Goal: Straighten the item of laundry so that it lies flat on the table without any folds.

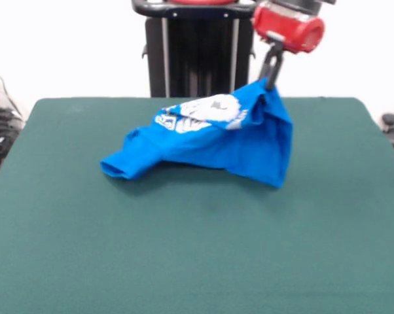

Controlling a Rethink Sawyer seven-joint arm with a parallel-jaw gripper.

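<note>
The item of laundry [216,140], a bright blue T-shirt with a white graphic, is held up at its top right corner above the table [184,248]. From that corner the cloth hangs in folds to a low point at the right. The rest slopes down to the left, where a sleeve end rests on the green surface. My gripper [270,80] comes down from the red arm and is shut on the raised corner of the shirt. The white print faces up on the sloping part.
The black pedestal [197,52] stands behind the table's far edge. Cables and dark equipment [0,131] lie off the left side, and a small dark object [390,121] lies off the right.
</note>
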